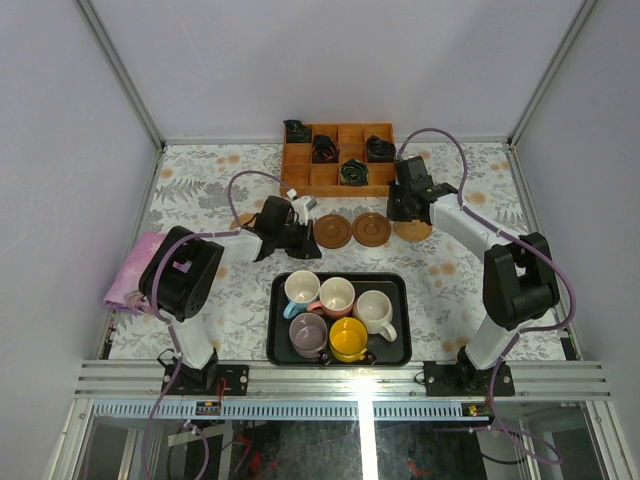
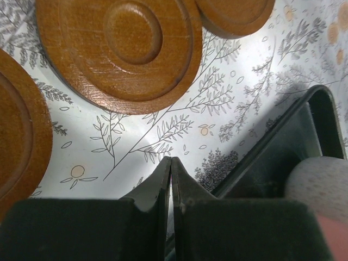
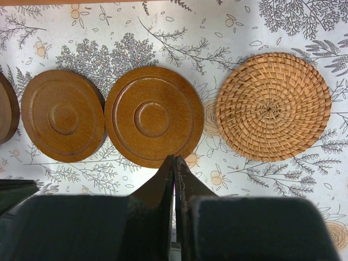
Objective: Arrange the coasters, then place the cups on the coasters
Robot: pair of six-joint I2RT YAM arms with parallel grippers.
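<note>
Top external: coasters look rowed at 12 o'clock of tray, I see five cups unplaced inside it; left gripper and right gripper pinched closed, empty.

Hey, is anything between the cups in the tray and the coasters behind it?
Nothing lies on the table between the tray and the brown coasters. The shut left pincer and right pincer hang over the row's ends, though, and could crowd placements there.
</note>
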